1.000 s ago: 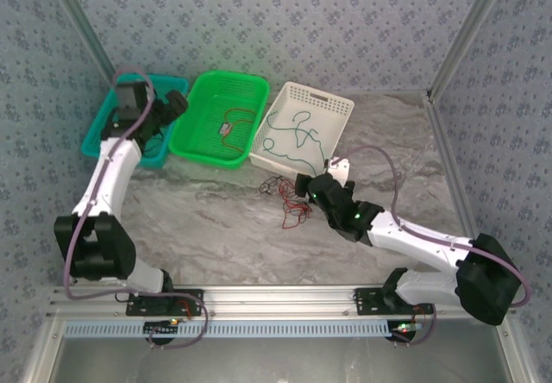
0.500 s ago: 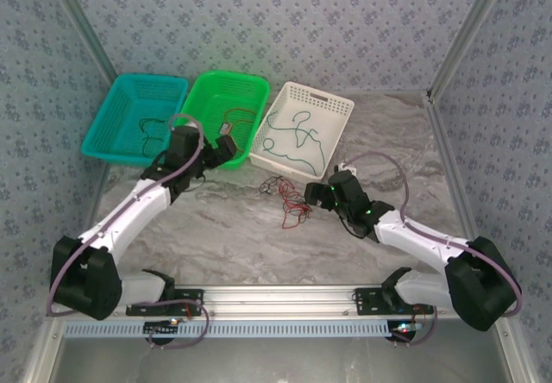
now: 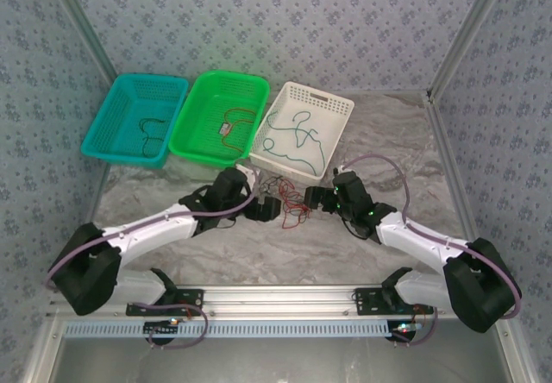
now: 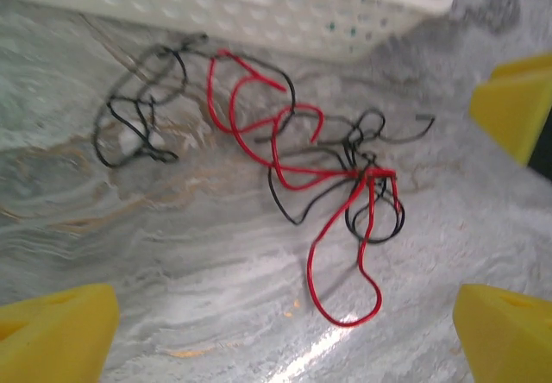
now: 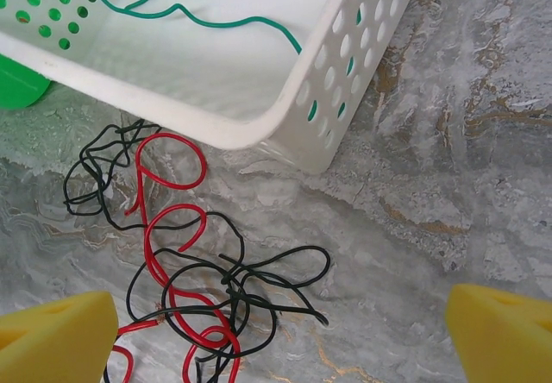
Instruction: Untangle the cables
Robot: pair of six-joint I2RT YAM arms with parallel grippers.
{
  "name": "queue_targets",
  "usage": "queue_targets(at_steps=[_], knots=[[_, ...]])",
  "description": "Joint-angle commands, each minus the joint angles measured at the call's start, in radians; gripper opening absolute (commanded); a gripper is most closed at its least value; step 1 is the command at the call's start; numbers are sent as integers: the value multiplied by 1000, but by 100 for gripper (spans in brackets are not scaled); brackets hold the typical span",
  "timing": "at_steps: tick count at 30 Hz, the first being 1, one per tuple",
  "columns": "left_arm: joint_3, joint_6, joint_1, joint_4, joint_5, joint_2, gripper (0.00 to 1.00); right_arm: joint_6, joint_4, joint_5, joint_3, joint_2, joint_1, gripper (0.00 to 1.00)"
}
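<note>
Tangle of thin red and black wires (image 3: 289, 202): long axis runs from white perforated plastic basket (image 3: 332, 107) toward arm bases. Left gripper (image 3: 263, 209) and right gripper (image 3: 316, 198) flank it, both released.

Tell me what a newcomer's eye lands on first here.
First, the knot of red and black cables at the centre of the marble table, with the left gripper and right gripper open on either side of it. Behind it stands a bright row of three: teal basket, green basket and white basket. A green cable lies in the white basket.
</note>
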Motion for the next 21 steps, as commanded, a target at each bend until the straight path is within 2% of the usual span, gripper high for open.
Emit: queue_targets(at_steps=[1,5,9,12,18,21], knots=[[25,-29,-38,-62,-38,53,97,19,-48,38,22,-15,1,100],[95,-174,-75,-163,-63,155,87,59,-61,57,33,-17,15,100],[164,-236,-121,-219,-49,250,81,85,-70,86,42,-17,30,100],[244,-222,-153,-287,-57,323,74,90,-76,101,46,-16,38,100],[341,-117,-242,-363,-196,404,70,93,-93,121,46,-18,54,100],[363,-96,-262,-380,-226,434,67,96,-99,136,45,-21,63,100]])
